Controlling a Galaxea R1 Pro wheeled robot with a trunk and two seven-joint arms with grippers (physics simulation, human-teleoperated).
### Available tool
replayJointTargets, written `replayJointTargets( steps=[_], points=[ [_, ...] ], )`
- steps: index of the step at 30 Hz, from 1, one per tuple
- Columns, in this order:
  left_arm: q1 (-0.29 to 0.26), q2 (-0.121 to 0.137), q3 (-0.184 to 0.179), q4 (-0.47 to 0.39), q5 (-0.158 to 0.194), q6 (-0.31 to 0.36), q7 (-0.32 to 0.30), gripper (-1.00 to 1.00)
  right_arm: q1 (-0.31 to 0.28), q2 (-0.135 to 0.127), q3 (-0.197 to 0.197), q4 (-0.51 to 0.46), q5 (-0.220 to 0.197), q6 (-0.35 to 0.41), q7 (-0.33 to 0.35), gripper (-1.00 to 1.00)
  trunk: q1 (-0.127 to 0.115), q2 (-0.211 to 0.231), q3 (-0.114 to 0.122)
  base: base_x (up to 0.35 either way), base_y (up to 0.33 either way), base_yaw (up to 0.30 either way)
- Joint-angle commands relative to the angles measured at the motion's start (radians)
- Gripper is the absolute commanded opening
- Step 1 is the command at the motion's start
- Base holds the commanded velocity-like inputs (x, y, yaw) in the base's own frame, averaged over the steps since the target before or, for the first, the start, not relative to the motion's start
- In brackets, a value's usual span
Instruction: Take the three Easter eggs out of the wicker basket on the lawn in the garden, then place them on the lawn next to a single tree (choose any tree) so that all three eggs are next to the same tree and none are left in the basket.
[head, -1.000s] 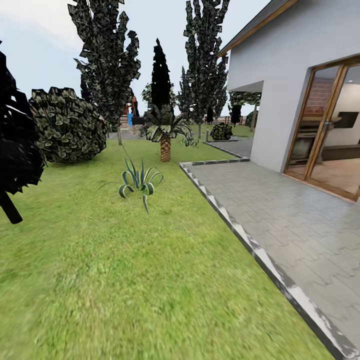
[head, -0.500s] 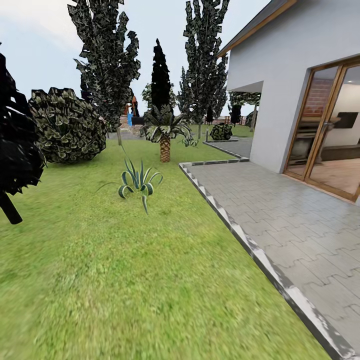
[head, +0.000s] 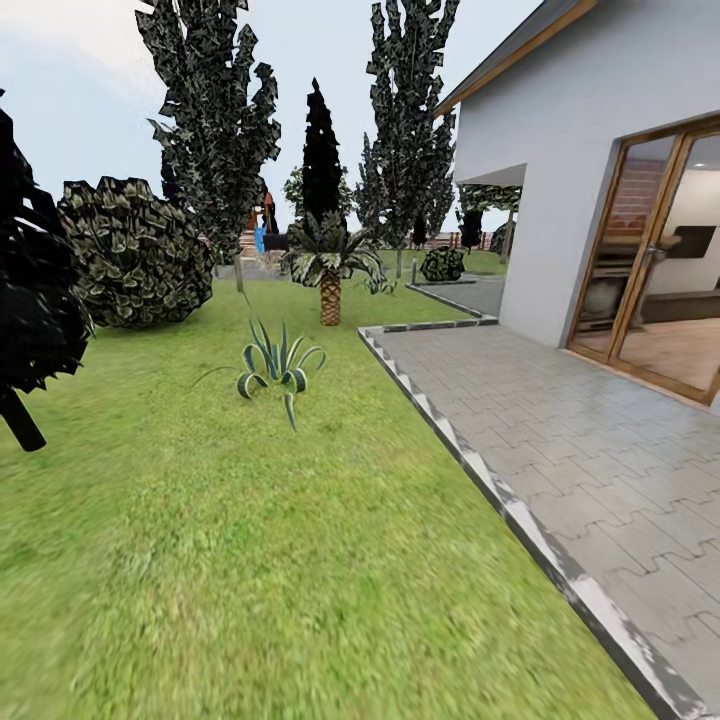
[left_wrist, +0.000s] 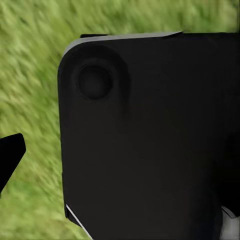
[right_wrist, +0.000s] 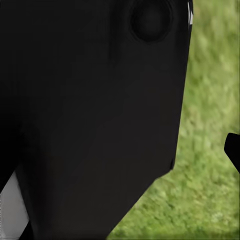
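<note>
Lawn (head: 250, 560) fills the head view's foreground, with a grey patio (head: 560, 430) beside it at right and a house (head: 600, 180) behind that. An agave (head: 275, 365), a palm (head: 330, 265) and a shrub (head: 135, 250) stand on the grass. Both wrist views show black robot body over grass; whether either gripper is parted or closed cannot be told.

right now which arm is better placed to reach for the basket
Cannot say left or right. The head view shows lawn, a patio and a short palm; both wrist views show a dark panel over grass.
</note>
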Motion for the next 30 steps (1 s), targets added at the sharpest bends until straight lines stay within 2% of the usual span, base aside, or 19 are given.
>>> replayJointTargets(
  steps=[1,13,30],
  points=[
    [0.001,0.001,0.0,-0.001,0.0,-0.004,0.0,1.0,0.0,0.0,0.001,0.001,0.002,-0.005,-0.001,1.0,-0.004,0.007,0.003,0.0,0.0,0.0],
    [0.001,0.015,0.002,-0.002,0.001,-0.013,0.001,1.0,0.0,-0.001,0.0,0.001,0.003,-0.005,-0.001,1.0,-0.05,0.091,0.04,0.0,0.0,0.0],
    [-0.001,0.01,0.012,-0.008,0.002,-0.023,0.002,1.0,0.0,0.003,0.0,0.001,0.003,-0.027,-0.002,1.0,-0.115,0.21,0.094,0.0,0.0,0.0]
  ],
)
